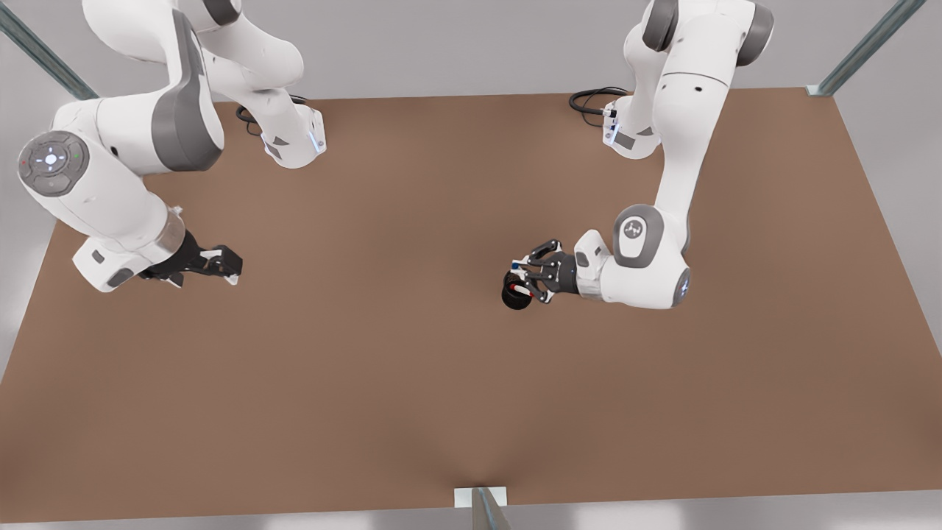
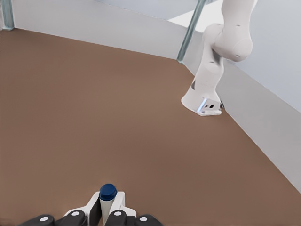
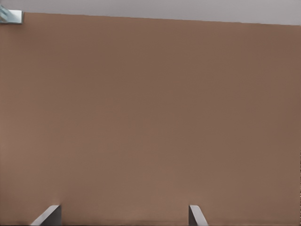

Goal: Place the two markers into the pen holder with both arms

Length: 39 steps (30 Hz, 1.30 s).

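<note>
1. Left end effector (image 1: 524, 278) is working at the front view's right, hanging directly over the pen holder (image 1: 515, 296). Its fingers (image 2: 120, 200) are clamping the blue-capped marker (image 2: 108, 193), and the cap is sticking out past the fingertips in the left wrist view.
2. The pen holder, a small black cup, is standing on the brown table (image 1: 383, 353), right of centre in the front view.
3. The red-capped marker (image 1: 522, 292) is sitting inside the pen holder, its red end showing at the rim.
4. In the front view a speck of blue (image 1: 519, 263) is showing at the left end effector's tips, just beside the holder's rim.
5. Right end effector (image 1: 229, 266) is waiting at the front view's left, well apart from the holder. Its fingers (image 3: 48, 214) are standing wide apart with nothing between them, over bare table.
</note>
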Each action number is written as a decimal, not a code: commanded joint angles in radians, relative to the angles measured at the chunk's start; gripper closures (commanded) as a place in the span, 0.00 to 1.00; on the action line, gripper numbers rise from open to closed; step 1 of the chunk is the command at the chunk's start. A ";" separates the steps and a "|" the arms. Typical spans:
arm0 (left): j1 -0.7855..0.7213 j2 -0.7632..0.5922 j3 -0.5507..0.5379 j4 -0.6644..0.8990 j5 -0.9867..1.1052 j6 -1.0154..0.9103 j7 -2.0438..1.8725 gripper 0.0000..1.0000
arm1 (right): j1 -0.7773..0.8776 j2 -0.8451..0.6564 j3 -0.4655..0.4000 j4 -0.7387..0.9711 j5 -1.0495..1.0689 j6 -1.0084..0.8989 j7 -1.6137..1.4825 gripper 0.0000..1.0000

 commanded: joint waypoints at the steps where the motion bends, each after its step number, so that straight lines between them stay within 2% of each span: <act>1: -0.001 0.001 0.000 -0.008 -0.007 0.030 0.016 0.70 | -0.009 0.001 -0.001 0.002 -0.008 -0.033 -0.015 0.00; 10: -0.011 0.012 0.000 -0.068 -0.004 0.073 0.019 0.70 | 0.014 0.002 0.002 0.009 0.000 -0.019 0.005 0.00; 33: -0.027 0.073 0.000 -0.083 -0.007 0.130 0.088 0.66 | 0.001 0.008 -0.007 0.005 0.000 -0.014 -0.012 0.00; 34: -0.027 0.074 -0.001 -0.083 -0.007 0.130 0.091 0.60 | 0.001 0.008 -0.009 0.005 0.000 -0.014 -0.012 0.00; 35: -0.028 0.074 -0.001 -0.083 -0.007 0.130 0.096 0.45 | 0.001 0.008 -0.009 0.005 0.000 -0.014 -0.012 0.00; 36: -0.028 0.071 -0.001 -0.082 -0.006 0.130 0.107 0.00 | 0.001 0.008 -0.009 0.003 0.000 -0.014 -0.012 0.00; 39: -0.027 0.052 0.000 -0.076 0.001 0.122 0.076 0.00 | 0.001 0.008 -0.009 0.003 0.000 -0.014 -0.013 0.00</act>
